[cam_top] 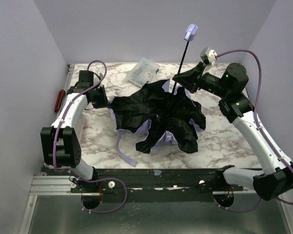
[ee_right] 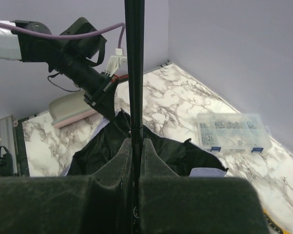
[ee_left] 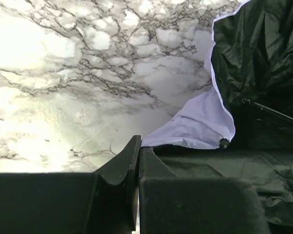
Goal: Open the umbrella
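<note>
Right tool (ee_right: 134, 141) clamping shut on umbrella (cam_top: 158, 114) shaft (cam_top: 181, 63). Left tool (ee_left: 138, 144) sitting closed at canopy hem (ee_left: 185, 141), seemingly pinching it. Canopy slumping mid-frame on bench (cam_top: 224, 141). Risks: thin hem slipping free under pull, shaft twisting in grip, ribs snagging in folds.

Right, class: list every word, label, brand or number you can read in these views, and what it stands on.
No text can be read anywhere.
The clear plastic compartment box shows no legible label; the pale lavender folding umbrella with black lining and the white marble-patterned table carry no print.
</note>
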`<state>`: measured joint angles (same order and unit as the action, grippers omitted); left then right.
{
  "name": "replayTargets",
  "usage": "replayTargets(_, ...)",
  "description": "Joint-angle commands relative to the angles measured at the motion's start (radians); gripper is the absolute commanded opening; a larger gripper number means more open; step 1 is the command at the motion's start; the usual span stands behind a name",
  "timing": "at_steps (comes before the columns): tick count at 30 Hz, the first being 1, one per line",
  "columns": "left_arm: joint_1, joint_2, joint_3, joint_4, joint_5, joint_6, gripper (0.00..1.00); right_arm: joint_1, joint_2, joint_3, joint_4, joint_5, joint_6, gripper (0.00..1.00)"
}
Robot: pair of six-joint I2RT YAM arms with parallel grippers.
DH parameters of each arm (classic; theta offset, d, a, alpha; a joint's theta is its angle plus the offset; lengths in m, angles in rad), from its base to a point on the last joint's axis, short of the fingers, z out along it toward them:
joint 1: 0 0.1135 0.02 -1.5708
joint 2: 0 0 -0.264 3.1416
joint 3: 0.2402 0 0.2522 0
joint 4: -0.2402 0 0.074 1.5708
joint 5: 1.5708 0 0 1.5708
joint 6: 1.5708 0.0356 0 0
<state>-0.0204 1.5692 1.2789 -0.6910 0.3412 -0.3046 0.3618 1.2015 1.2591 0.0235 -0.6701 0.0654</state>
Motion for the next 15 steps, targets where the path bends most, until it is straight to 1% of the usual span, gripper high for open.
replayTargets(1, 0.011, -0.094, -0.032, 0.043, 0.031, 0.024, 0.05, 0.001, -0.011, 0.058, 0.007, -0.018, -0.041, 0.01)
replayTargets(2, 0.011, -0.111, -0.030, 0.090, 0.122, 0.056, 0.22, 0.002, -0.010, 0.063, -0.012, -0.060, -0.053, 0.01)
replayTargets(3, 0.009, -0.128, -0.019, 0.116, 0.227, 0.102, 0.43, 0.002, -0.009, 0.063, -0.020, -0.098, -0.055, 0.01)
replayTargets(4, 0.003, -0.147, -0.002, 0.158, 0.285, 0.134, 0.55, 0.002, -0.010, 0.061, -0.020, -0.143, -0.082, 0.01)
replayTargets(5, 0.001, -0.172, 0.006, 0.216, 0.345, 0.151, 0.64, 0.001, -0.009, 0.059, -0.020, -0.175, -0.090, 0.01)
replayTargets(7, -0.002, -0.213, 0.008, 0.350, 0.489, 0.183, 0.76, 0.002, -0.001, 0.057, -0.020, -0.246, -0.085, 0.01)
replayTargets(9, -0.018, -0.229, 0.021, 0.471, 0.610, 0.220, 0.96, 0.003, 0.016, 0.072, -0.020, -0.313, -0.075, 0.01)
replayTargets(11, -0.052, -0.209, 0.080, 0.488, 0.704, 0.294, 0.98, 0.003, 0.036, 0.095, -0.016, -0.356, -0.068, 0.01)
replayTargets(12, -0.077, -0.189, 0.114, 0.469, 0.752, 0.361, 0.98, 0.003, 0.048, 0.106, -0.013, -0.377, -0.035, 0.01)
replayTargets(13, -0.109, -0.172, 0.151, 0.437, 0.772, 0.412, 0.98, 0.003, 0.056, 0.118, -0.012, -0.397, -0.031, 0.01)
replayTargets(15, -0.172, -0.144, 0.199, 0.383, 0.797, 0.549, 0.95, 0.004, 0.073, 0.135, -0.002, -0.429, -0.006, 0.01)
